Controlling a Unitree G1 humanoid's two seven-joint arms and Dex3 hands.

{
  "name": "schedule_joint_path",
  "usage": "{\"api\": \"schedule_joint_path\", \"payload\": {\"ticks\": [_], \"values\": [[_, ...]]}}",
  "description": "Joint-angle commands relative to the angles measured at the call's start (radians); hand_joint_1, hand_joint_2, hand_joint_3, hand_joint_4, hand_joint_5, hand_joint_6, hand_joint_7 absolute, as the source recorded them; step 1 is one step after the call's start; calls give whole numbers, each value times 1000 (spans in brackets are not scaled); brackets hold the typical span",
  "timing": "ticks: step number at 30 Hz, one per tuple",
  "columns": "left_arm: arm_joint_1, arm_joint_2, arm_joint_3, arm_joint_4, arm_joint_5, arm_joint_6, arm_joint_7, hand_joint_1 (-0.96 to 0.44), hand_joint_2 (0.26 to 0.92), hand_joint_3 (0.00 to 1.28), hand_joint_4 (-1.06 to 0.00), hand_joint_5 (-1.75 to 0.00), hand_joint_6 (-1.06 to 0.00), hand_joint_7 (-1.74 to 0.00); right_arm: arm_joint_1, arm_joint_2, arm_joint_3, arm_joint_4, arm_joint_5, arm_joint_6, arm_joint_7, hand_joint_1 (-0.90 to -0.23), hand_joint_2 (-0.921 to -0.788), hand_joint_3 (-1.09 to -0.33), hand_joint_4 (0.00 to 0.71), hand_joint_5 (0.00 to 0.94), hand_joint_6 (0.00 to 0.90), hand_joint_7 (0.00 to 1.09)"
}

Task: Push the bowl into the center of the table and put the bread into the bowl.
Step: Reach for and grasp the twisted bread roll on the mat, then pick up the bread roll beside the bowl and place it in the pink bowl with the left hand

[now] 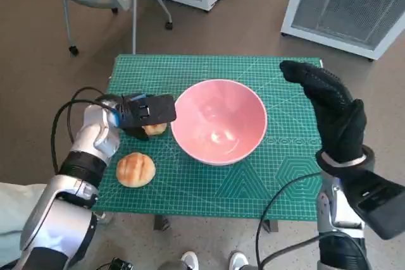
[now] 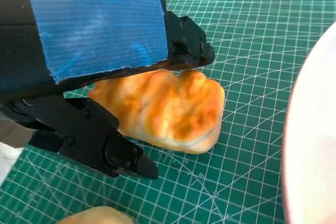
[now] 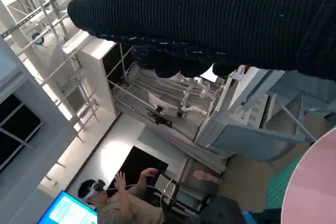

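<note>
— Bread count? 
— Two golden rolls: a lumpy roll [image 2: 168, 111] clamped between the left hand's [image 1: 144, 113] fingers beside the smooth pink bowl [image 1: 219, 121], mid-mat; a round scored roll [image 1: 135, 169] near the green gridded mat's [image 1: 190, 71] front-left corner.
— Right hand [image 1: 332, 112]?
— Raised, fingers straight, together, holding nothing.

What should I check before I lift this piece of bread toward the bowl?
1. Bowl near the centre of the green mat: ok.
2. Bowl empty and upright: ok.
3. Left hand around the bread, fingers on both sides: ok.
4. Firm hold on the bread: cannot tell; it still seems to rest on the mat.
5. Right hand raised and open, clear of the bowl: ok.
6. Second bread roll lies apart, out of the path: ok.
</note>
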Motion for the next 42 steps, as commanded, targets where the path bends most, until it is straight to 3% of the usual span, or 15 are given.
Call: {"api": "schedule_joint_path", "payload": {"ticks": [1, 2, 4, 6, 8, 9, 11, 14, 22, 35, 42], "values": [[-14, -14, -15, 42, 19, -39, 91, -3, 790, 21, -481, -208, -555, -60, 24, 6, 2, 6, 11, 14, 5, -695, -921, -691, 81, 2, -1, 456], [-10, -14, -21, 49, 27, -51, 118, 9, 804, 18, -501, -475, -610, -60, 23, 8, 2, 7, 14, 13, 6, -695, -921, -691, 81, 2, -1, 456], [-4, -13, -29, 60, 36, -73, 160, 222, 871, 58, -600, -934, -736, -97, 23, 9, 2, 7, 18, 14, 8, -696, -921, -690, 82, 2, -1, 457], [2, -11, -35, 68, 41, -94, 197, 296, 890, 74, -638, -1086, -809, -130, 24, 9, 2, 4, 20, 16, 8, -696, -921, -689, 82, 2, -1, 457], [6, -9, -40, 78, 44, -117, 226, 152, 905, 62, -680, -1163, -730, -566, 25, 9, 3, 3, 23, 18, 9, -698, -921, -689, 82, 2, -1, 457], [7, -8, -41, 83, 45, -127, 237, 97, 911, 57, -693, -1168, -698, -764, 24, 10, 3, 4, 24, 19, 9, -699, -921, -689, 81, 2, -1, 457], [7, -5, -45, 90, 48, -144, 252, 51, 914, 54, -707, -1150, -671, -955, 24, 10, 4, 2, 28, 21, 11, -701, -921, -689, 81, 2, -1, 457], [0, 1, -53, 93, 55, -157, 256, 17, 915, 47, -729, -1113, -656, -1098, 24, 10, 5, -1, 35, 25, 15, -704, -921, -685, 81, 1, -1, 456], [-16, 37, -27, 23, 37, -159, 230, 2, 906, 54, -715, -1271, -721, -931, 21, 8, 10, -3, 35, 27, 15, -706, -921, -679, 81, 1, -1, 455], [56, 122, 108, -302, -37, -142, 228, 1, 913, 27, -787, -1117, -663, -1069, 22, 3, 12, 6, 33, 22, 28, -706, -921, -680, 77, 0, -1, 454], [117, 151, 184, -531, -67, -98, 199, 2, 910, 20, -799, -1114, -679, -1042, 25, 1, 10, -2, 35, 29, 28, -706, -921, -682, 75, 0, -1, 452]]}}
